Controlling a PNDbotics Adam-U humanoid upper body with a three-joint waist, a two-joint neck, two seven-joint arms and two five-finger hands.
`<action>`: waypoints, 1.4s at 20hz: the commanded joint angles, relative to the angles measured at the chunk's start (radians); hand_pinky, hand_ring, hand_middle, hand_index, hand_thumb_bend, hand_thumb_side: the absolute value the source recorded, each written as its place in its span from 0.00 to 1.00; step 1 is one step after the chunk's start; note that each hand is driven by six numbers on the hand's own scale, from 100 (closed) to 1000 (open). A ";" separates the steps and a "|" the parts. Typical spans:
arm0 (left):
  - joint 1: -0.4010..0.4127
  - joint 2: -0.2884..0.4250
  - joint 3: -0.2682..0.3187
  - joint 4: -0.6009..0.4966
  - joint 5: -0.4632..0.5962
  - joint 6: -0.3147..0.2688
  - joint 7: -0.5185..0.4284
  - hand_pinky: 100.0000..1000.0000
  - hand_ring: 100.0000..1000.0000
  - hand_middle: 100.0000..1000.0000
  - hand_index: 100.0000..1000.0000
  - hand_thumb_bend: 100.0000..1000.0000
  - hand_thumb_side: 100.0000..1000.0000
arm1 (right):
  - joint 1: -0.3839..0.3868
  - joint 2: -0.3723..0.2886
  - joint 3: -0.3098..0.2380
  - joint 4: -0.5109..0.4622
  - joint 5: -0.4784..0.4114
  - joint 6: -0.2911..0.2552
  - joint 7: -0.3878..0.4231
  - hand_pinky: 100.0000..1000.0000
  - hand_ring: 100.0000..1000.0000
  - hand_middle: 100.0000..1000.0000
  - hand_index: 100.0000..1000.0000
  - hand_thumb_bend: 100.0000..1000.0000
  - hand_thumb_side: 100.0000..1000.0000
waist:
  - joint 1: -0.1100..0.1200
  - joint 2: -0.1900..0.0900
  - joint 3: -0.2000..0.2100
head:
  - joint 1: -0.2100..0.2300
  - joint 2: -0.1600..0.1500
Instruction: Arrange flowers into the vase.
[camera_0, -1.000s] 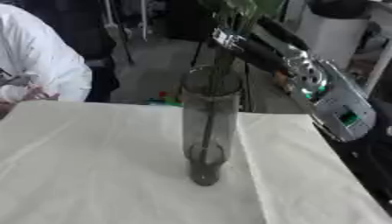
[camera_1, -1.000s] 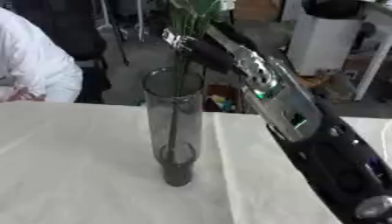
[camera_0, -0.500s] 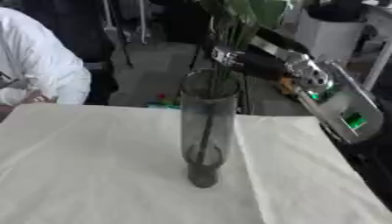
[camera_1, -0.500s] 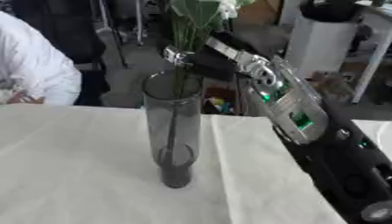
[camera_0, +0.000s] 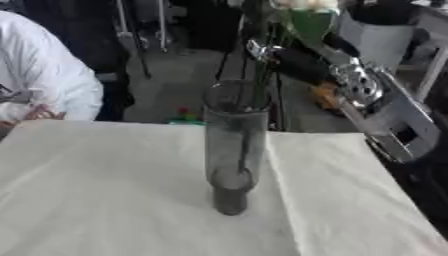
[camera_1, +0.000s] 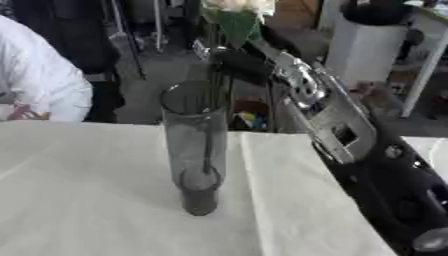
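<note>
A tall smoky glass vase (camera_0: 234, 150) stands upright on the white tablecloth (camera_0: 105, 200), near the middle. My right hand (camera_1: 234, 59) hangs just above and behind the vase's rim, at the end of the black and silver arm (camera_1: 337, 125) that reaches in from the right. Its fingers are curled on the stem of a flower. The flower's white bloom (camera_1: 238, 4) and green leaf (camera_1: 236, 27) show at the top edge. The thin dark stem (camera_1: 208, 145) runs down inside the vase towards its base. My left hand shows in neither view.
A person in white (camera_0: 44, 85) sits at the table's far left edge. Behind the table are dark stands (camera_0: 131, 35) and a white bin (camera_1: 367, 45). The cloth's right edge (camera_0: 385, 175) lies close to my arm.
The flower has shifted slightly with my right hand. Its white bloom now shows at the top edge, and the stem still reaches into the vase. The vase has stayed put.
</note>
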 joint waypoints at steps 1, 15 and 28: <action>-0.006 0.014 0.006 -0.013 0.003 0.001 -0.003 0.78 0.87 0.87 0.94 0.00 1.00 | -0.025 -0.026 -0.007 -0.020 -0.016 0.005 -0.010 0.66 0.68 0.44 0.53 0.00 0.87 | 0.005 -0.034 -0.001 | 0.001 -0.005; -0.005 0.003 0.011 -0.013 0.003 -0.003 0.001 0.78 0.87 0.87 0.94 0.00 1.00 | -0.006 -0.032 0.012 -0.043 -0.016 -0.020 0.012 0.66 0.68 0.45 0.54 0.00 0.88 | 0.003 -0.025 0.003 | -0.004 -0.021; -0.002 -0.005 0.017 -0.013 0.003 -0.002 0.010 0.78 0.87 0.87 0.94 0.00 1.00 | 0.011 -0.029 0.039 -0.041 0.013 -0.044 0.053 0.67 0.69 0.48 0.59 0.05 0.93 | 0.013 -0.015 0.003 | -0.013 -0.025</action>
